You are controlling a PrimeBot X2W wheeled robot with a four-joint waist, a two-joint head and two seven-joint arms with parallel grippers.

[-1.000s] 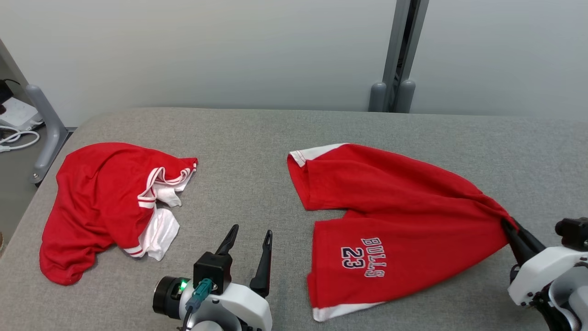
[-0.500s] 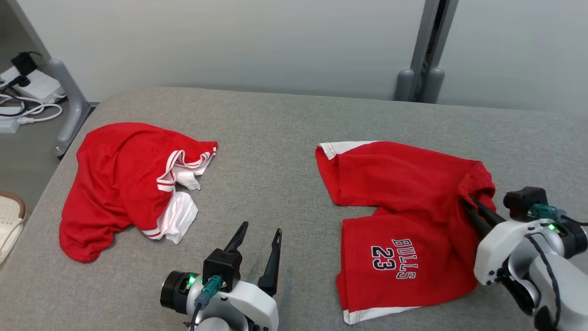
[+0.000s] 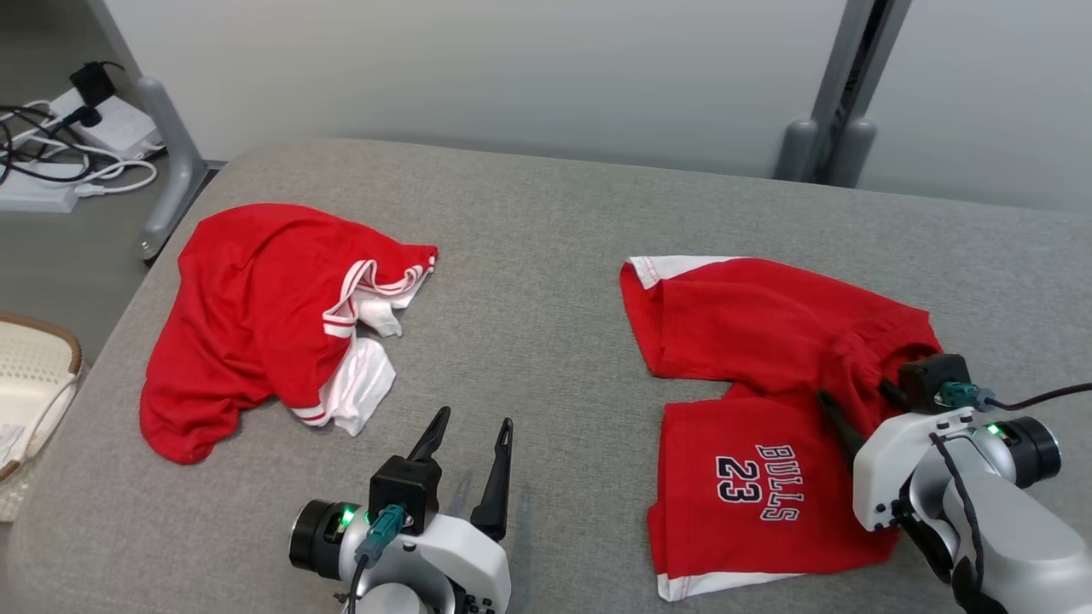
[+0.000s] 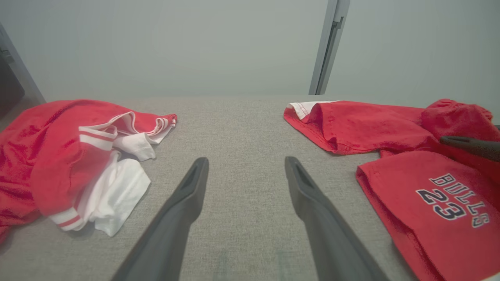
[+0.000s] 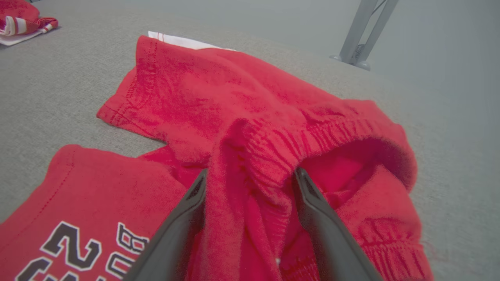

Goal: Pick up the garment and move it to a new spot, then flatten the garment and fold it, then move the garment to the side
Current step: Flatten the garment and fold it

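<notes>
**Red Bulls shorts on a grey table, right gripper spread around their waistband**

At the far left, off the table, a tangle of cables (image 3: pixel 60 162) lies on the floor, with the rim of a pale basket (image 3: pixel 51 341) nearer the camera. A grey fabric-covered table (image 3: pixel 546 281) spans the scene. On its left part sits a crumpled red garment (image 3: pixel 247 324) with white, red-striped trim bunched along its right side.

Low in the middle, the left gripper (image 3: pixel 474 419) hovers over bare table. Its two dark fingers stand wide apart, with nothing between them and nothing touching them. It sits between the two garments, well apart from both.

On the right part of the table lie the shorts (image 3: pixel 751 341). They are bright red and not yet flat. Both legs point left, split by a gap of bare table, and each ends in a red hem with white at its outer corner. The nearer leg carries "BULLS 23" in dark, white-edged letters, which read sideways from the head camera. The farther leg is creased. On the right, the elastic waistband (image 5: pixel 332 136) is gathered and humped up off the table, gaping open.

The right gripper (image 3: pixel 856 394) is at that humped end. Its fingers are spread wide, and a ridge of waistband cloth rises between them, brushing their inner sides. The cloth is not pinched. Behind the table, a grey post (image 3: pixel 840 94) stands against the pale wall.
</notes>
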